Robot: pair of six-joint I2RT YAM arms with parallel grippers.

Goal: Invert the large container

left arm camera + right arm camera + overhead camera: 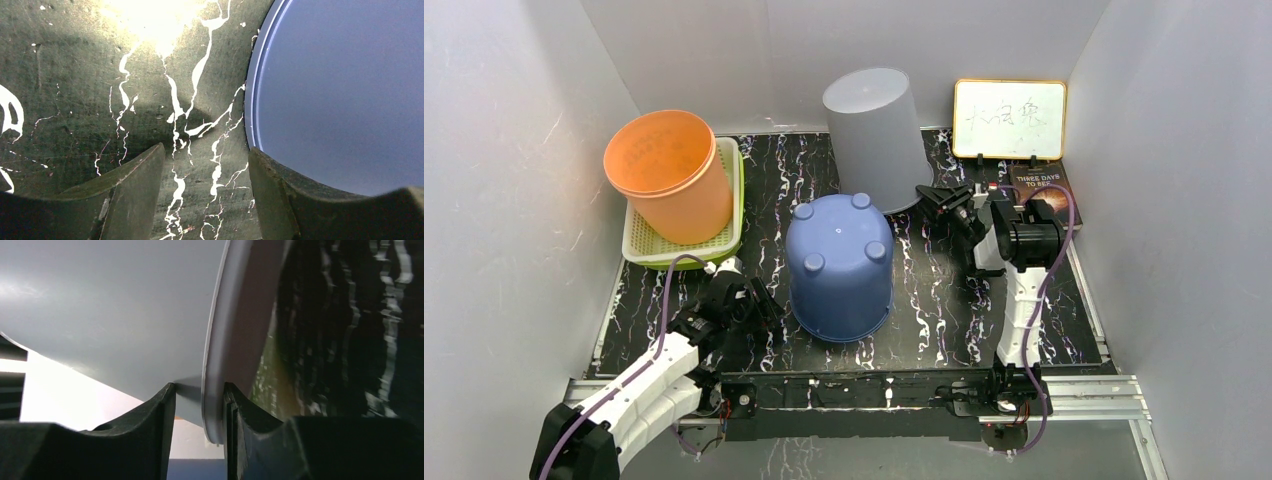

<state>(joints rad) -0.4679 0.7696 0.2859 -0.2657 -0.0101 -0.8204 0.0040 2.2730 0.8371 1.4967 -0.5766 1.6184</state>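
Bucket (871,135): back of the counter (944,310), base up. I judge it light, stiff and slick, so take the rim.
Right tool (200,392): narrow, astride that rim; gripping or not, I cannot tell.
Left tool (205,155): parted, empty.

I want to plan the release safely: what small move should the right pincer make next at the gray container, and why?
The gray container is base up but still tilted, and the right pincer straddles its rim with a gap at one finger, so the turn looks nearly done. Probably it should open a little wider and back off.
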